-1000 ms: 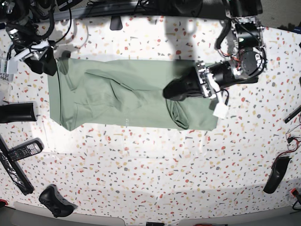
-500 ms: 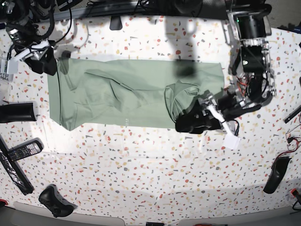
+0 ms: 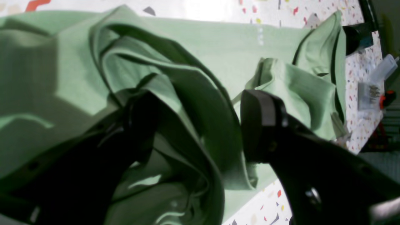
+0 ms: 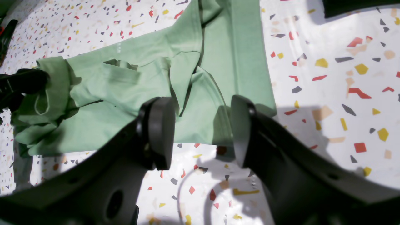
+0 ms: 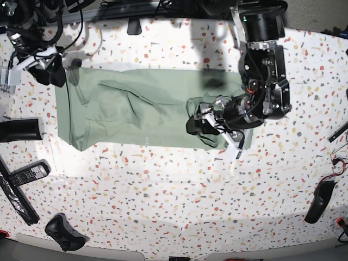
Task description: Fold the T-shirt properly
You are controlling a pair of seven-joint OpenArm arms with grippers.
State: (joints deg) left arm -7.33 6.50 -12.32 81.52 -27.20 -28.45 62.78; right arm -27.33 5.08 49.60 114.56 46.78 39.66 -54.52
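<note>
Left wrist alone shows T-shirt (image 3: 200,53) folds between tool (image 3: 200,125) jaws.

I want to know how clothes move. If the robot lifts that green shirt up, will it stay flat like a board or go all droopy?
Probably droopy. The T-shirt already bunches into soft folds between the open fingers of the left hand, so it would likely sag. It looks thin and lies flat on the table, so it is probably light and won't roll.
</note>
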